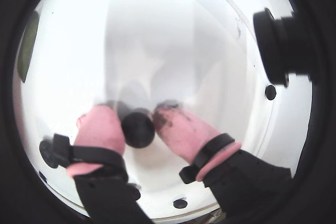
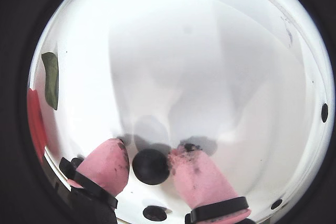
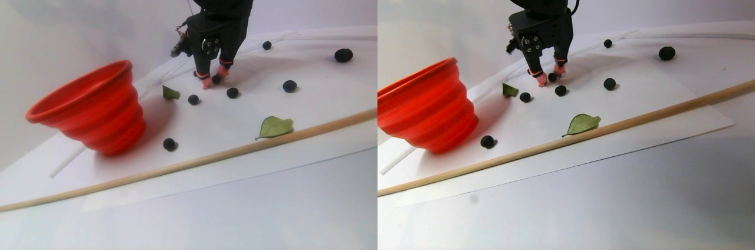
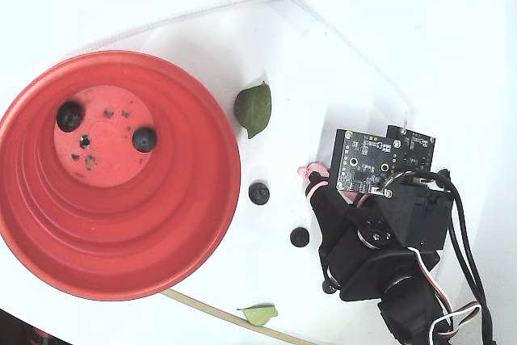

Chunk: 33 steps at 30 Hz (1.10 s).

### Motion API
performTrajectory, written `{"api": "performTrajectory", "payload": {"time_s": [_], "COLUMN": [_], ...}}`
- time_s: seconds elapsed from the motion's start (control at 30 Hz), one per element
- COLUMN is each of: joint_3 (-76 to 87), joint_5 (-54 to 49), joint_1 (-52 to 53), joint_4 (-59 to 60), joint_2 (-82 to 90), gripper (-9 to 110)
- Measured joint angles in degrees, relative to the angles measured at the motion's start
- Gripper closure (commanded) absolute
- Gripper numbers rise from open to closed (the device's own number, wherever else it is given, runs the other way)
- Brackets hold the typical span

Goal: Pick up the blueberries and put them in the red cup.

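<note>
Item: my gripper (image 1: 139,121) straddling one blueberry (image 1: 138,128), well right of the red cup (image 4: 113,175). Risk: round berry squirts free if squeezed off-centre.

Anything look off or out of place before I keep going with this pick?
Mostly fine. The claw has a blueberry between its pink fingertips, which are smeared with dark stains. The red cup leans tilted in the stereo pair view. Two green leaves lie among the berries.

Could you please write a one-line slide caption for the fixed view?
Top-down: two blueberries already lie in the red cup; the pincer works beside two loose berries and a green leaf.
</note>
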Motion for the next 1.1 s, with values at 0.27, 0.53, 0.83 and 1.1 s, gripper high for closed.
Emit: {"api": "performTrajectory", "payload": {"time_s": [0.27, 0.53, 0.83, 1.1], "joint_3": [0.7, 1.41, 1.32, 2.11], "joint_5": [0.0, 0.0, 0.79, 2.55], "joint_1": [0.0, -0.18, -0.35, -1.67], "joint_4": [0.0, 1.14, 2.37, 5.1], "joint_2": [0.0, 0.0, 0.0, 2.55], "gripper": [90, 91, 91, 91]}}
